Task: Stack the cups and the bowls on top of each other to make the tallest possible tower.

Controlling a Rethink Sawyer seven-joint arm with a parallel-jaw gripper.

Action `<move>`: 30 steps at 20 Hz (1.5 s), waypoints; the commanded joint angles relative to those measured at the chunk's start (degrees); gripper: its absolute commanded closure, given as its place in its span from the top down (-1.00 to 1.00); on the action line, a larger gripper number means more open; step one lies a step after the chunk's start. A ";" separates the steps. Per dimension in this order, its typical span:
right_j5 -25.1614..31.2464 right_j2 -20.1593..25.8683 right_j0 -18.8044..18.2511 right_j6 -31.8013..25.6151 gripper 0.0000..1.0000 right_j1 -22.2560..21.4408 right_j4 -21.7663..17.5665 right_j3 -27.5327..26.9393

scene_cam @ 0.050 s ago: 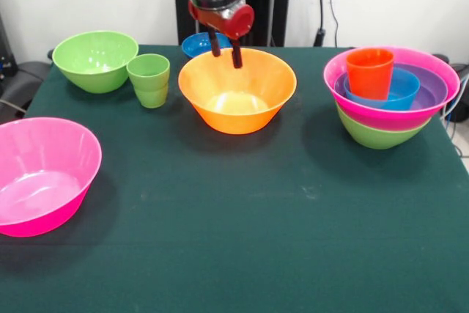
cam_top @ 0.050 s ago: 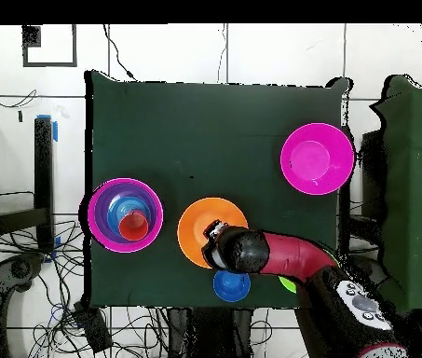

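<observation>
1. The table (scene_cam @ 0.050 s ago: 242, 240) is lying under a dark green cloth, carrying every bowl and cup
2. The arm (cam_top @ 0.050 s ago: 284, 256) is reaching in from the lower right of the overhead view, its red and black wrist sitting above the orange bowl's rim on the robot's side; in the front view it is hanging straight down from the top edge
3. The tower (scene_cam @ 0.050 s ago: 392, 100) is standing at 3 o'clock from the gripper in the front view, well apart from it: a green bowl at the base, then a wide pink one, a purple one, a blue one and the orange-red cup (scene_cam @ 0.050 s ago: 370, 72) upright on top
4. The loose pink bowl (scene_cam @ 0.050 s ago: 40, 177) is resting at about 8 o'clock from the gripper, well apart, near the table's edge
5. The orange bowl (scene_cam @ 0.050 s ago: 237, 100) is sitting directly below the gripper (scene_cam @ 0.050 s ago: 226, 50), whose two dark fingers are pointing down at the far rim, slightly parted and gripping nothing
6. The green bowl (scene_cam @ 0.050 s ago: 95, 60) is standing at 9 o'clock, with the light green cup (scene_cam @ 0.050 s ago: 149, 80) upright just beside it
7. The small blue bowl (scene_cam @ 0.050 s ago: 194, 45) is peeking out behind the orange bowl, just beside the gripper at 10 o'clock
</observation>
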 commanded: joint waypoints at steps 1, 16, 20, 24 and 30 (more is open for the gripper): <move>-4.78 1.77 2.01 0.23 1.00 5.71 -2.30 -4.38; -9.44 0.31 2.92 -1.59 1.00 11.01 -6.38 -12.64; -8.18 0.13 3.32 -1.34 -1.00 10.16 -6.38 -12.67; -6.73 0.70 3.08 -1.49 -1.00 10.25 -5.90 -13.03; -8.65 0.18 3.87 -0.91 -1.00 12.85 -6.27 -15.29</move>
